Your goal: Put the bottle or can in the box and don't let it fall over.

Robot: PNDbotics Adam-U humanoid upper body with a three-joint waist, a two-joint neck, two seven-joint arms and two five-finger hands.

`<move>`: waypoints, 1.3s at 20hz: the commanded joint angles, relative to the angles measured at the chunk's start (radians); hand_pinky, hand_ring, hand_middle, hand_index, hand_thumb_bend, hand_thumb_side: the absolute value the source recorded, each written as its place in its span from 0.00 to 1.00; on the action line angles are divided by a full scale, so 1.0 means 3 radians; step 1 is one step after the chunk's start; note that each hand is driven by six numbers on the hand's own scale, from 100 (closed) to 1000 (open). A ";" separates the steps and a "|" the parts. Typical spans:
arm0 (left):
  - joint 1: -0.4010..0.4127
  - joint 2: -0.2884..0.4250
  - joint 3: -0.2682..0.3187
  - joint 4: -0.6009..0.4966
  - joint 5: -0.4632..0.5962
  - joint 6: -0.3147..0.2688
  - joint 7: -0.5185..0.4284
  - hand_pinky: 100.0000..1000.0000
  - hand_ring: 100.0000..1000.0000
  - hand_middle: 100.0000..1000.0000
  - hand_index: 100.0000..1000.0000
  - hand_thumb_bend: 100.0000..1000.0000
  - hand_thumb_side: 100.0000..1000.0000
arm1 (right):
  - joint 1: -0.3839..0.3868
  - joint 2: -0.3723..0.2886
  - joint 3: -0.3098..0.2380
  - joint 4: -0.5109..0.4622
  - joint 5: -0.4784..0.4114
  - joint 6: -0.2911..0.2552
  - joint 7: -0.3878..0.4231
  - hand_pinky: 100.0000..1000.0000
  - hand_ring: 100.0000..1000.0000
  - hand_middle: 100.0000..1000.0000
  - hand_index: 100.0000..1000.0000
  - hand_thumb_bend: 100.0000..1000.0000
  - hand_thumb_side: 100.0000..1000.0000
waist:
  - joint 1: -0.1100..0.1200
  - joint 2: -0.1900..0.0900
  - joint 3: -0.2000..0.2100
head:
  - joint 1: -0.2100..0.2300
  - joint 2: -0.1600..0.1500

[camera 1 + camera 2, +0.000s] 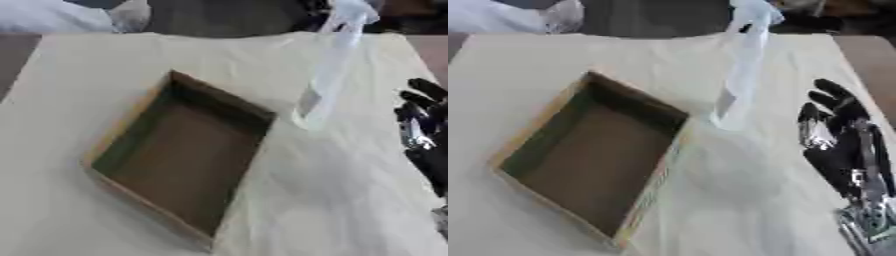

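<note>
The clear spray bottle [741,65] stands upright on the cloth-covered surface [737,200], just beyond the far right corner of the cardboard box [588,155] and outside it. The right robot hand [837,135] hangs to the right of the bottle, apart from it, fingers fairly straight and spread, holding nothing. The left robot hand shows in neither view. The step in hand looks like the reach and grasp. Since the bottle is tall and narrow, it would be best to close around the body low down, beneath the trigger head, keep it vertical while carrying it over the box wall, and let go only once its base sits flat. The box is open-topped, and nothing shows inside.
</note>
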 commanded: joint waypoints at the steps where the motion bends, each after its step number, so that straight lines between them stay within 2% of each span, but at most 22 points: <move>1: -0.0009 0.0028 0.0014 -0.0063 0.0015 -0.0011 -0.0014 0.88 0.50 0.77 0.84 0.00 0.78 | 0.0004 -0.0053 -0.0046 -0.0025 0.0028 -0.0009 0.0006 0.73 0.84 0.83 0.84 0.00 0.35 | 0.0006 -0.0061 0.0000 | -0.0010 -0.0010; 9: -0.0006 0.0022 0.0017 -0.0063 0.0023 -0.0015 -0.0017 0.88 0.49 0.76 0.84 0.00 0.78 | -0.0010 -0.0069 -0.0049 -0.0025 0.0033 0.0007 0.0020 0.73 0.82 0.83 0.84 0.00 0.36 | 0.0002 -0.0061 0.0004 | -0.0017 -0.0065; 14: -0.0001 0.0033 0.0019 -0.0063 0.0023 -0.0018 -0.0014 0.88 0.49 0.76 0.83 0.00 0.78 | -0.0020 -0.0192 -0.0091 -0.0025 0.0092 -0.0021 0.0029 0.74 0.86 0.87 0.87 0.00 0.37 | -0.0004 -0.0074 0.0000 | -0.0038 -0.0137; 18: 0.0003 0.0055 0.0011 -0.0063 0.0027 -0.0015 -0.0018 0.88 0.49 0.76 0.83 0.00 0.78 | -0.0036 -0.0442 -0.0126 -0.0025 0.0235 0.0064 0.0112 0.77 0.91 0.91 0.90 0.00 0.46 | -0.0013 -0.0103 -0.0023 | -0.0050 -0.0118; 26: 0.0028 0.0110 -0.0014 -0.0063 0.0043 0.0002 -0.0040 0.88 0.49 0.76 0.83 0.00 0.77 | -0.0170 -0.1108 -0.0135 -0.0025 0.0435 0.0422 0.0191 0.78 0.90 0.88 0.87 0.00 0.35 | -0.0030 -0.0189 -0.0090 | -0.0031 -0.0042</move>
